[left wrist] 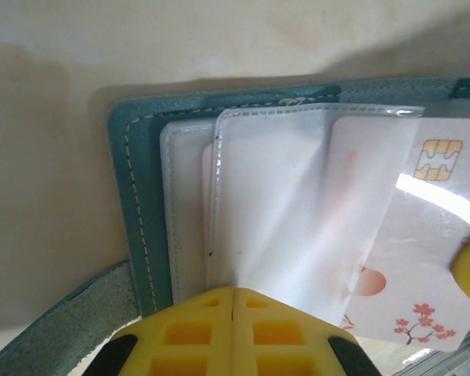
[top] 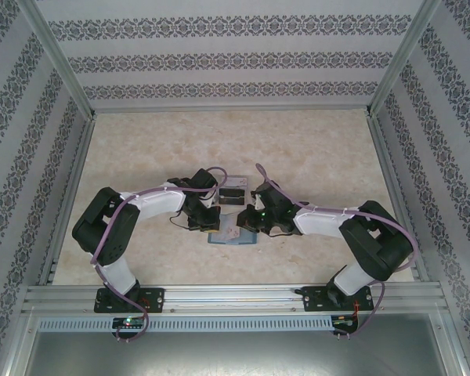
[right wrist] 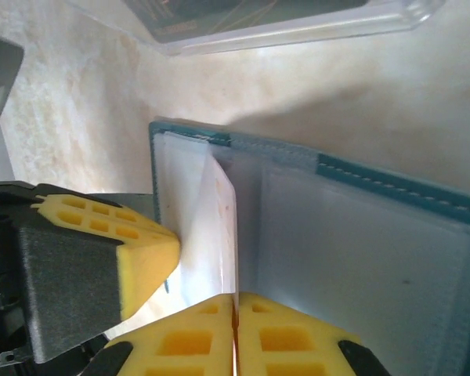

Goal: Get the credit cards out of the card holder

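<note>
Looking down, we see the card holder [top: 233, 236] lying open on the surface [top: 321, 157] between the 2 arms, with a clear tray [top: 233, 190] just beyond it. Our left claw [left wrist: 233, 296] is pressed together, pinching the clear sleeve [left wrist: 274, 204] inside the holder. Our right claw [right wrist: 235, 301] is closing on 1 pale credit card [left wrist: 411, 235] with a gold chip and blossom print, partly out of that sleeve.

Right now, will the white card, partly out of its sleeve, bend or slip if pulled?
The white card probably stays stiff: its edges look straight. Its glossy face shows glare, so it may slip. The creased clear sleeve over it may drag along.
</note>
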You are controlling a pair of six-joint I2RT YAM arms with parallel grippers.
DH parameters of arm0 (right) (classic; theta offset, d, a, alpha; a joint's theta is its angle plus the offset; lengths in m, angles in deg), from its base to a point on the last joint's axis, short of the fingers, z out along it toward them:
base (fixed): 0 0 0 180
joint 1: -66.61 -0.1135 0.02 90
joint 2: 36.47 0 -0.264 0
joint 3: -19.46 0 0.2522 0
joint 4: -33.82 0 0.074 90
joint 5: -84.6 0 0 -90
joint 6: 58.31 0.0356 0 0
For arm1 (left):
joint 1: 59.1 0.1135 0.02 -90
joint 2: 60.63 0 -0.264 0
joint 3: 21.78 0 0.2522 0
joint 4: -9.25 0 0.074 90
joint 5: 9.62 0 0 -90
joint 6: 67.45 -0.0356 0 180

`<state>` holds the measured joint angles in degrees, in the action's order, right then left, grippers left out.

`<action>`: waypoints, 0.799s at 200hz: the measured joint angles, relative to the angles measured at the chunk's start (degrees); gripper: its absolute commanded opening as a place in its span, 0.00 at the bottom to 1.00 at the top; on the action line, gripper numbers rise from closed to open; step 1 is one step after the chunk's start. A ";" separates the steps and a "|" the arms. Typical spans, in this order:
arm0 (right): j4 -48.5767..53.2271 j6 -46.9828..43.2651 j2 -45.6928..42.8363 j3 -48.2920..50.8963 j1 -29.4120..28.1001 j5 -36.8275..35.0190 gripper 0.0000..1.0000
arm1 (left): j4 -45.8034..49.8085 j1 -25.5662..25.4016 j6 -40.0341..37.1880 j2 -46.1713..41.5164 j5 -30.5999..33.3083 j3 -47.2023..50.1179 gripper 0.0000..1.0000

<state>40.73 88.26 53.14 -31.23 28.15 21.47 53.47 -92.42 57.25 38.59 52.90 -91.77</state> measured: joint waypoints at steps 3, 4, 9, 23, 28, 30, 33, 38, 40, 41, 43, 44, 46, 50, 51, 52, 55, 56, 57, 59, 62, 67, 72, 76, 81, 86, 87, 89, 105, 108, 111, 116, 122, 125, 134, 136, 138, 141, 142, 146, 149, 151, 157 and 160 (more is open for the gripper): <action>0.22 -0.20 -0.09 0.00 0.02 -0.04 0.10 | 0.00 0.00 0.00 -0.02 0.07 0.00 0.03; 0.26 -0.20 -0.11 0.00 0.02 -0.07 0.10 | 0.00 0.00 0.00 -0.02 0.09 0.00 0.03; 0.79 -0.55 -0.28 0.00 0.11 -0.09 0.10 | 0.00 0.00 0.00 -0.09 0.20 0.04 0.03; 2.49 -1.57 -1.31 -0.02 0.17 -0.68 0.09 | 0.00 -0.02 0.00 -0.42 0.59 0.28 0.03; 3.15 -2.05 -1.79 -0.04 0.24 -0.83 0.09 | 0.00 -0.02 0.00 -0.57 0.72 0.39 0.03; 3.48 -2.25 -1.99 -0.09 0.24 -0.98 0.09 | 0.00 -0.02 0.02 -0.63 0.76 0.48 0.03; 3.93 -2.56 -2.29 -0.13 0.33 -1.07 0.09 | 0.00 -0.02 0.02 -0.74 0.81 0.59 0.03; 4.87 -3.02 -2.82 -0.24 0.46 -1.36 0.09 | 0.00 -0.02 0.02 -0.94 0.85 0.81 0.03; 5.25 -3.19 -3.06 -0.33 0.48 -1.46 0.09 | 0.00 -0.02 0.02 -1.03 0.90 0.90 0.03; 5.42 -3.32 -3.13 -0.35 0.48 -1.53 0.09 | 0.00 -0.02 0.02 -1.07 0.92 0.94 0.03; 5.88 -3.61 -3.34 -0.44 0.50 -1.81 0.09 | -0.02 -0.02 0.02 -1.16 0.94 1.03 0.03; 6.03 -3.67 -3.43 -0.48 0.52 -1.88 0.09 | -0.02 -0.02 0.02 -1.18 0.96 1.05 0.03; 6.49 -3.89 -3.63 -0.55 0.61 -2.03 0.09 | -0.02 -0.02 0.02 -1.29 1.03 1.16 0.03; 7.45 -4.50 -4.02 -0.81 0.81 -2.23 0.09 | 0.00 -0.07 0.04 -1.44 1.18 1.27 0.03; 7.63 -4.50 -4.09 -0.85 0.83 -2.27 0.09 | 0.00 -0.07 0.02 -1.51 1.20 1.31 0.03; 7.80 -4.57 -4.13 -0.90 0.85 -2.36 0.09 | 0.00 -0.07 0.02 -1.53 1.22 1.36 0.03; 8.57 -5.20 -4.46 -1.14 0.87 -2.51 0.09 | 0.02 -0.07 0.04 -1.68 1.33 1.44 0.03; 8.72 -5.31 -4.50 -1.18 0.87 -2.58 0.09 | 0.02 -0.07 0.04 -1.70 1.38 1.49 0.03; 8.87 -5.42 -4.55 -1.22 0.87 -2.64 0.09 | 0.02 -0.07 0.02 -1.77 1.44 1.53 0.03; 9.35 -5.62 -4.70 -1.40 0.87 -2.82 0.09 | 0.02 -0.07 0.04 -1.84 1.49 1.60 0.03; 10.10 -6.12 -4.94 -1.66 0.90 -3.04 0.09 | 0.07 -0.07 0.04 -1.95 1.66 1.66 0.03; 11.32 -6.88 -5.27 -2.12 1.01 -3.32 0.08 | 0.15 -0.07 0.04 -2.16 1.95 1.81 0.03; 12.68 -7.67 -5.57 -2.67 1.11 -3.65 0.08 | 0.24 -0.07 0.04 -2.34 2.14 1.95 0.03; 13.62 -8.55 -5.77 -3.08 1.14 -3.82 0.08 | 0.28 -0.07 0.04 -2.45 2.32 2.01 0.03; 15.02 -9.27 -5.97 -3.69 1.18 -4.17 0.08 | 0.46 -0.07 0.04 -2.56 2.51 2.01 0.03; 16.41 -10.21 -6.14 -4.37 1.22 -4.61 0.08 | 0.63 -0.07 0.04 -2.62 2.67 2.01 0.03; 16.81 -10.47 -6.16 -4.57 1.25 -4.70 0.08 | 0.68 -0.07 0.04 -2.64 2.71 2.01 0.03; 17.51 -11.04 -6.23 -4.90 1.25 -4.94 0.08 | 0.72 -0.07 0.04 -2.64 2.73 2.01 0.03; 22.18 -14.56 -6.34 -7.61 1.22 -6.29 0.07 | 1.18 -0.07 0.04 -2.86 3.34 2.01 0.03; 23.08 -15.28 -6.34 -8.17 1.22 -6.49 0.07 | 1.31 -0.07 0.04 -2.91 3.45 2.01 0.03; 23.85 -16.24 -6.34 -8.66 1.22 -6.62 0.07 | 1.36 -0.07 0.04 -2.97 3.58 2.01 0.03; 25.16 -17.66 -6.36 -9.51 1.22 -6.91 0.07 | 1.57 -0.07 0.07 -3.08 3.78 2.01 0.04; 26.64 -19.63 -6.45 -10.51 1.22 -7.23 0.07 | 1.84 -0.07 0.04 -3.19 4.07 2.01 0.04; 27.23 -20.31 -6.49 -10.91 1.22 -7.43 0.06 | 1.95 -0.07 0.04 -3.26 4.15 2.01 0.04; 29.29 -23.21 -6.78 -12.17 1.22 -8.02 0.06 | 2.34 -0.07 0.04 -3.43 4.63 2.01 0.05; 29.77 -24.13 -6.84 -12.46 1.22 -8.07 0.06 | 2.38 -0.07 0.04 -3.50 4.74 2.01 0.05; 30.23 -24.70 -6.88 -12.74 1.22 -8.24 0.06 | 2.40 -0.07 0.07 -3.50 4.83 2.01 0.05; 30.86 -25.70 -6.99 -13.14 1.22 -8.48 0.06 | 2.54 -0.07 0.07 -3.61 5.05 2.01 0.05; 31.04 -26.01 -6.99 -13.25 1.22 -8.50 0.06 | 2.56 -0.07 0.07 -3.63 5.07 2.01 0.05; 32.02 -27.28 -7.08 -13.90 1.22 -8.92 0.06 | 2.64 -0.07 0.07 -3.72 5.33 2.01 0.06; 32.59 -28.52 -7.10 -14.34 1.22 -9.20 0.07 | 2.78 -0.07 0.07 -3.78 5.49 2.01 0.06; 33.00 -29.22 -7.13 -14.67 1.22 -9.49 0.07 | 2.82 -0.07 0.07 -3.85 5.57 2.01 0.06; 34.07 -31.43 -7.15 -15.58 1.25 -10.03 0.06 | 2.99 -0.07 0.07 -4.02 5.84 2.01 0.06; 34.69 -32.52 -7.15 -16.13 1.25 -10.49 0.06 | 3.04 -0.07 0.07 -4.09 5.99 2.01 0.06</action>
<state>75.42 55.74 45.99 -47.36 29.39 10.98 56.51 -92.49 57.31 34.51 58.88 -89.76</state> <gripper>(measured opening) 0.068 0.065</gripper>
